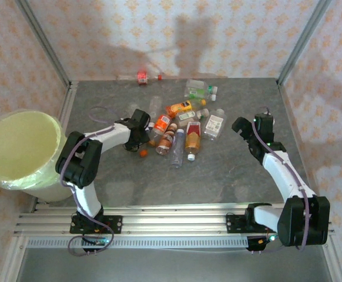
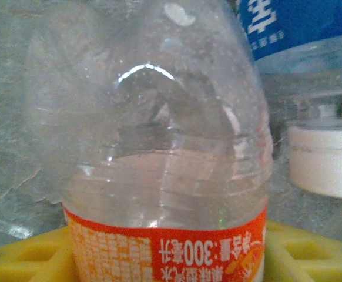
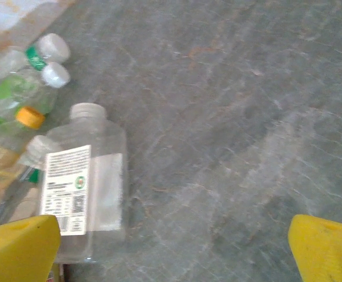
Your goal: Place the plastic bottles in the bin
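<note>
Bottles (image 1: 183,126) lie in a loose heap on the table, well to the right of the bin (image 1: 18,179); one red-labelled bottle (image 1: 141,77) lies apart, nearer the bin than the heap's back edge. They look empty, so probably very light, thin-walled and slick. The orange bottle (image 2: 165,176) is already dented, so a hard squeeze would likely crush it or pop it loose. The ribbed body at the label seems the best place to hold it, across its width, not at the tapered shoulder.

The left arm reaches low from the bin side, bent at the elbow. The left gripper (image 2: 168,258) sits at the heap's bin-side edge, its yellow fingers (image 2: 30,258) against the orange bottle's label on both sides. Whether they squeeze it I cannot tell.

The right arm stretches forward on the heap's far side from the bin. The right gripper (image 3: 174,249) hangs wide and empty, near a white-labelled bottle (image 3: 86,194).
</note>
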Motion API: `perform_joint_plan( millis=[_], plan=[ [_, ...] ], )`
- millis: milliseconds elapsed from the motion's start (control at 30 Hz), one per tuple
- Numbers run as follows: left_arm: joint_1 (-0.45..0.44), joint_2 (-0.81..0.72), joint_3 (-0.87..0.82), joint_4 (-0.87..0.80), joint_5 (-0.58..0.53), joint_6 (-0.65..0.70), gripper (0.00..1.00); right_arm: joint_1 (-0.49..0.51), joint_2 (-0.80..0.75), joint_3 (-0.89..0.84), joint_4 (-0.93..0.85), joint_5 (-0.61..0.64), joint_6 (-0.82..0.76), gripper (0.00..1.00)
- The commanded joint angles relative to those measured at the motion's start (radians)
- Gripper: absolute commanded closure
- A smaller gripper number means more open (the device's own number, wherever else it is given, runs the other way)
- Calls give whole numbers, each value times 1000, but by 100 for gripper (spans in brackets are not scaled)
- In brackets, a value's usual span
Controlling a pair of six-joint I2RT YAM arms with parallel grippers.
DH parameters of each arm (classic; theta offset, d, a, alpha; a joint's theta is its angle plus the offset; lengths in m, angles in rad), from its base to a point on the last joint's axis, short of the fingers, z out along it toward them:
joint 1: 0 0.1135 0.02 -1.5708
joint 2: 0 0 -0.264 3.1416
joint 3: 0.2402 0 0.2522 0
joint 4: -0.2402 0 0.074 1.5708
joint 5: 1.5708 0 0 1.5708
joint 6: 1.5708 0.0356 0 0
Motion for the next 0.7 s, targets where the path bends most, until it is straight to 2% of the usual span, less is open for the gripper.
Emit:
perform_joint_plan(
  millis=[0, 133, 267, 467, 600, 667],
  plan=[
    [4, -76, -33, 27, -43, 42, 43, 1, -39, 13, 95, -60, -32, 0],
    [4, -175, -59, 20, -95, 67, 51, 1, -76, -6, 191, -98, -47, 0],
    [5, -298, -40, -40, -143, 112, 53, 2, -107, -30, 315, -130, -49, 0],
    [5, -447, 121, -208, -210, 164, 58, 4, -101, -1, 385, -147, -44, 0],
    [6, -583, 212, -237, -265, 221, 58, 6, -97, 18, 398, -174, -41, 0],
    [6, -637, 267, -273, -327, 252, 58, 7, -98, 20, 414, -209, -45, 0]
  ],
)
